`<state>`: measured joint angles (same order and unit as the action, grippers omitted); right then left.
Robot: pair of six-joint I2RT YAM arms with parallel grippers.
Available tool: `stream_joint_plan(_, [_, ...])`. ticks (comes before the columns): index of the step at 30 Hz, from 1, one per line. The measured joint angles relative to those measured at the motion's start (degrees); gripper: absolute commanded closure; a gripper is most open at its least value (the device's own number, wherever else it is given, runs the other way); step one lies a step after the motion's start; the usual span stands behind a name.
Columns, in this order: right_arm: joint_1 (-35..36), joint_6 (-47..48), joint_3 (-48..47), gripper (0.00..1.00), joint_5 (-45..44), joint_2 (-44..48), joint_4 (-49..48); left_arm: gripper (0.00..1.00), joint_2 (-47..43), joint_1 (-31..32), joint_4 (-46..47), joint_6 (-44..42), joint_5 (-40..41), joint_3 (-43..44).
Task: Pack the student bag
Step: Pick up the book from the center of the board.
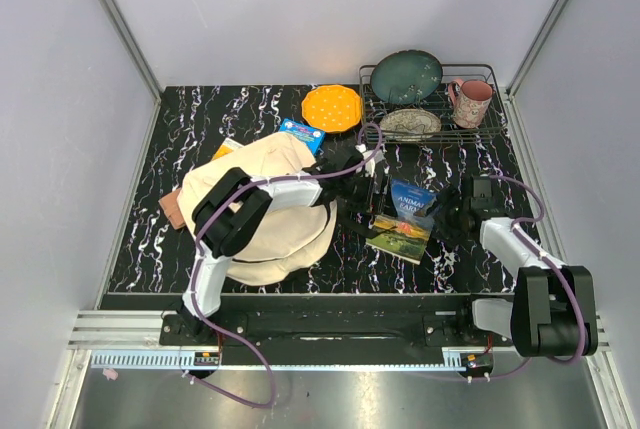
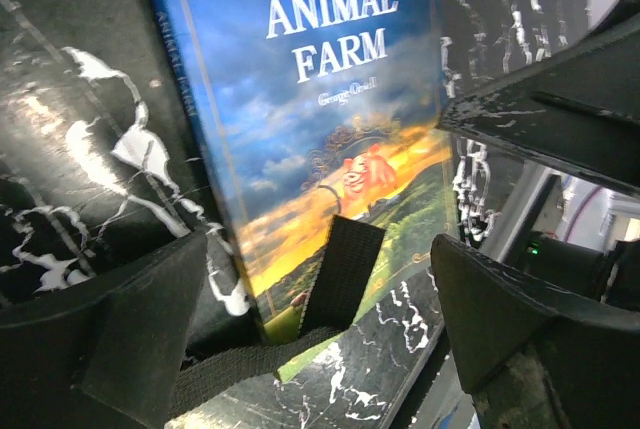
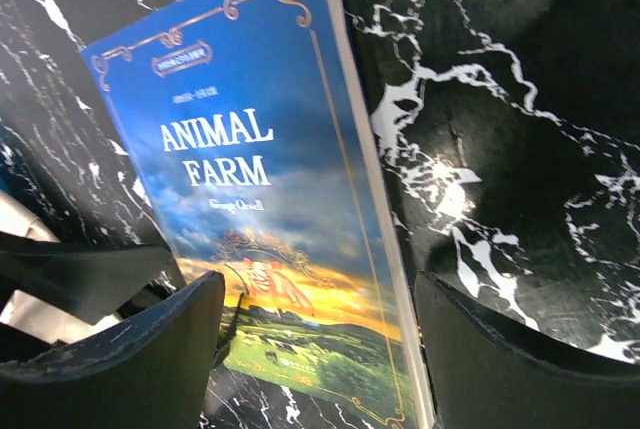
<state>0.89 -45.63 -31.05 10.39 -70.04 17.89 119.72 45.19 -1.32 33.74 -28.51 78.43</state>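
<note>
Cream cloth bag (image 1: pixel 270 219) sits slumped on the black marble table (image 1: pixel 190 129), left of centre, with the left arm lying across it. Just to its right the book (image 1: pixel 405 217), "Animal Farm", lies cover up on the table, outside the bag. Both claws are at it. The left claw (image 2: pixel 320 249) is spread wide and has hold of nothing. The right claw (image 3: pixel 318 284) also stands open over the book's lower end, gripping nothing that I can see.

What could go wrong, as I judge it: a black strap (image 2: pixel 340 274) lies across the book's lower cover, right between the left claw's fingers. A pinch there could catch strap and book together and, if the strap is the bag's, drag the bag. The book is thin and flat on a hard top, so fingers may slide over it rather than get under an edge. With 2 claws crowding 1 book, they could knock each other.

The bag's inside is hidden by the arm and its own folds, so I cannot tell what it holds. A blue book (image 1: pixel 302 134) pokes out at its far edge. The wire rack (image 1: pixel 452 131) at the back holds 3 things: a green plate (image 1: pixel 407 77), a patterned bowl (image 1: pixel 410 124) and a pink mug (image 1: pixel 470 101). An orange plate (image 1: pixel 332 107) beside it has nothing on it.
</note>
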Motion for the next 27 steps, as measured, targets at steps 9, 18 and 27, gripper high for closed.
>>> stream_joint_plan(9, [-0.2, 0.0, 0.3, 0.16, 1.7, -3.1, -5.1, 0.03, 1.4, -0.1, 7.4, 3.8, -3.9, -2.1])
stream_joint_plan(18, [-1.2, 0.5, 0.8, 0.38, 1.9, -5.7, -11.7, 0.07, 1.6, -0.6, 8.7, 4.4, -5.0, -2.7])
stream_joint_plan(27, [-2.8, 1.4, 4.3, 0.59, 2.8, -6.6, -19.8, 0.09, 1.6, -1.0, 7.1, 4.2, -5.1, -2.1])
